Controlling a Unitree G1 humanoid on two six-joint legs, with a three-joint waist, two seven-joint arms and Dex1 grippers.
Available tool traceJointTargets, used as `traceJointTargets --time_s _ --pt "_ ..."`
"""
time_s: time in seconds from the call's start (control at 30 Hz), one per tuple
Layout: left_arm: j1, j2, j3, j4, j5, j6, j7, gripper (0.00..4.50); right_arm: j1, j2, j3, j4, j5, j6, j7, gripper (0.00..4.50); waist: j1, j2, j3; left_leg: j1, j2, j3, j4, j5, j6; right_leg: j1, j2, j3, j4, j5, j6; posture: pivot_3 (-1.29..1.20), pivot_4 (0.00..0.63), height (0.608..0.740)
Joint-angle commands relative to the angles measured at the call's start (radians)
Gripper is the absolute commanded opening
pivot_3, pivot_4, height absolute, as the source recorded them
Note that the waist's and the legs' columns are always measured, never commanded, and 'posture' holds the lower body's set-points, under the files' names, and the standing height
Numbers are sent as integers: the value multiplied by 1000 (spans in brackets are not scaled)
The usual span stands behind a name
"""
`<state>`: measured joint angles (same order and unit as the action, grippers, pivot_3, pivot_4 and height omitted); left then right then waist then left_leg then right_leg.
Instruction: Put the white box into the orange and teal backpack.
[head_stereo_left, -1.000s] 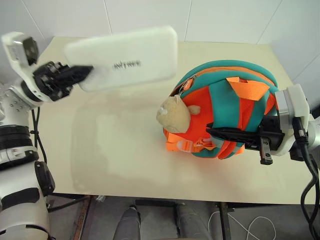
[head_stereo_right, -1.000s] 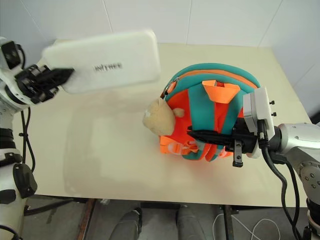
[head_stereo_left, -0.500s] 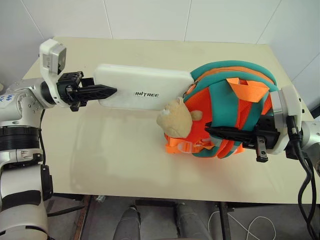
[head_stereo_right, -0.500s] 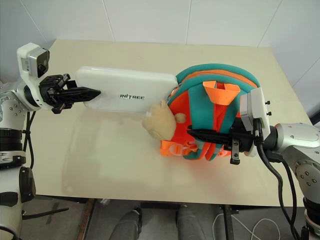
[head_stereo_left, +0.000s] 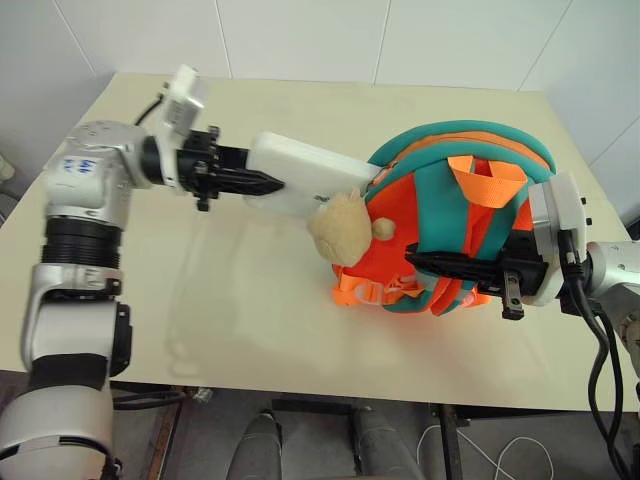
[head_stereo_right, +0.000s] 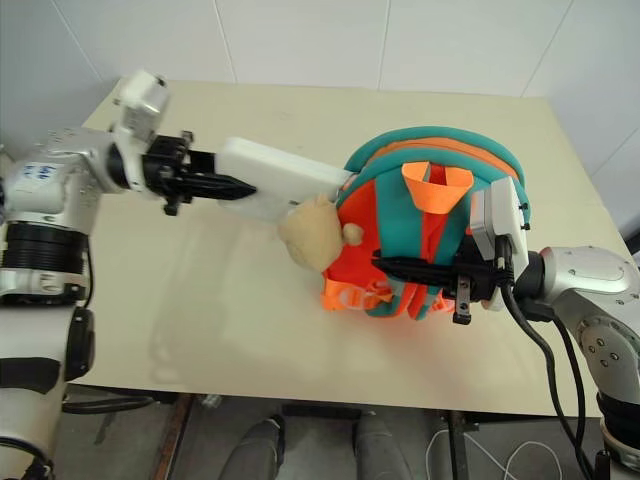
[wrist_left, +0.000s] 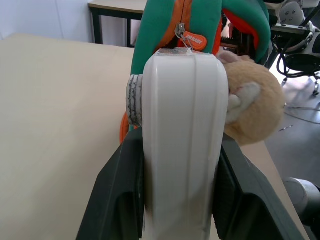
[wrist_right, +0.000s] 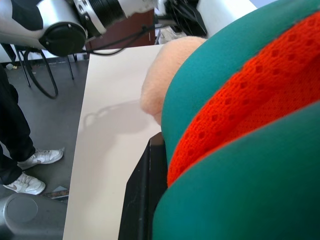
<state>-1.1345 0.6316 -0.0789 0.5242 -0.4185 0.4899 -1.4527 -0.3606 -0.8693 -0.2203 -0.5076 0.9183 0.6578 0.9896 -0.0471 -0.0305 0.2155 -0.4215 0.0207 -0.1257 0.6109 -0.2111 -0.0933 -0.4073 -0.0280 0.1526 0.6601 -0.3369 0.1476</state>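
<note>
1. Orange and teal backpack (head_stereo_left: 470, 225) stands on the table (head_stereo_left: 250, 330), right gripper (head_stereo_left: 440, 264) clamped on its straps to steady it.
2. White box (head_stereo_left: 305, 175) is clamped in the left gripper (head_stereo_left: 262, 184), held level above the table, leading end at the backpack's zipper edge beside the plush toy (head_stereo_left: 342, 225).
3. Status: box grasped and lined up, insertion barely started.
4. Left to do: push the box fully in, then release it.
</note>
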Motion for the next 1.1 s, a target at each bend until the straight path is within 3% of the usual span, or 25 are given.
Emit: traceJointTargets --time_s 0.03,0.33,0.6,0.93,1.1 --pt "-17 -62 -41 -13 55 7 65 1300 -17 11 1 -10 -13 -34 9 0 -4 0 0 0 0 0 0 0 0 0 0 0 0 0 0 0 150 740" --pt "-84 -291 -84 150 146 -9 244 1300 -44 42 41 10 -43 -51 14 0 -4 0 0 1 -1 0 2 0 1 2 0 0 0 1 1 0 150 740" --pt "-105 -394 -108 213 190 -24 263 1299 -50 55 43 12 -49 -50 12 0 3 0 0 3 -2 0 3 0 1 6 0 1 -1 2 3 0 150 740" --pt "-29 -275 -94 4 171 84 199 4301 -57 75 51 12 -57 -48 1 0 1 0 0 5 -1 0 1 0 1 8 0 1 -4 2 4 0 150 740" --pt "20 -167 -59 -135 136 157 190 4464 -67 78 56 21 -62 -47 5 0 -9 0 0 6 -1 0 0 0 1 8 0 1 -3 2 4 0 150 740"
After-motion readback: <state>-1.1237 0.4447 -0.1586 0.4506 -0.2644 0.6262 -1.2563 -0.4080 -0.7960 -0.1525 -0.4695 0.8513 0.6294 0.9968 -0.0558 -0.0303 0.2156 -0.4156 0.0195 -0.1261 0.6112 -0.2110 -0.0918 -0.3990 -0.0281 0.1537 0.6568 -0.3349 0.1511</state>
